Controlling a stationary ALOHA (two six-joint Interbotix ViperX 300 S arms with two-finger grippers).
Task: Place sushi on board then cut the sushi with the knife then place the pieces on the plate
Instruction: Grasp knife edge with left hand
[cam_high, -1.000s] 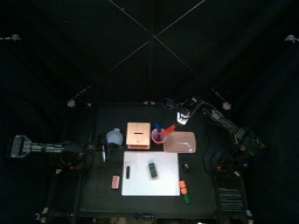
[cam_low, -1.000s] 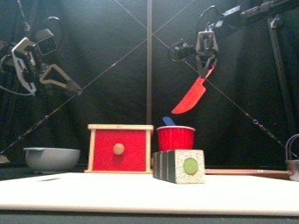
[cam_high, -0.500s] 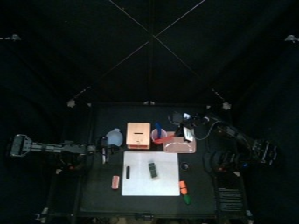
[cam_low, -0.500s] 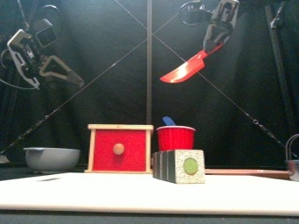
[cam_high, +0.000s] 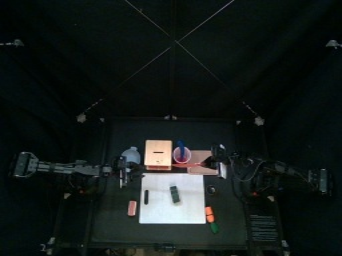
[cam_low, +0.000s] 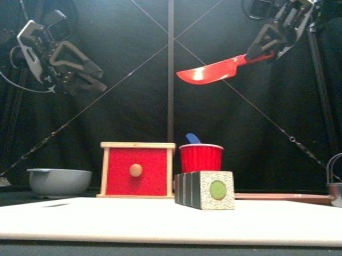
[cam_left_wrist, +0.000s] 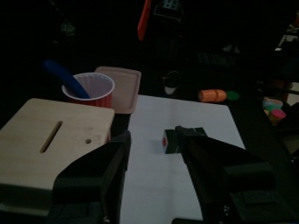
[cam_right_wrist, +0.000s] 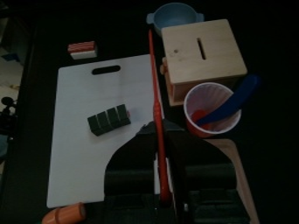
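1. The right claw (cam_low: 265, 50) was pinched on the handle of the red knife (cam_low: 214, 72). The blade was held nearly level, with its tip pointed toward the left arm's side and dipped slightly.
2. The right arm was raised high above the table, with its claw turned inward over the pink plate.
3. The sushi (cam_right_wrist: 111, 120), dark green blocks joined in one row, was lying on the board. It was placed well below the right claw and apart from the blade.
4. The left claw (cam_left_wrist: 158, 162) was partly open and nothing was held in it. It was raised high on the left side and tipped toward the board, with the sushi ahead of it.
5. Beyond the left claw, the red cup (cam_left_wrist: 91, 87) with the blue knife (cam_left_wrist: 65, 74) was seen between the wooden box (cam_left_wrist: 52, 140) and the pink plate (cam_left_wrist: 126, 87).
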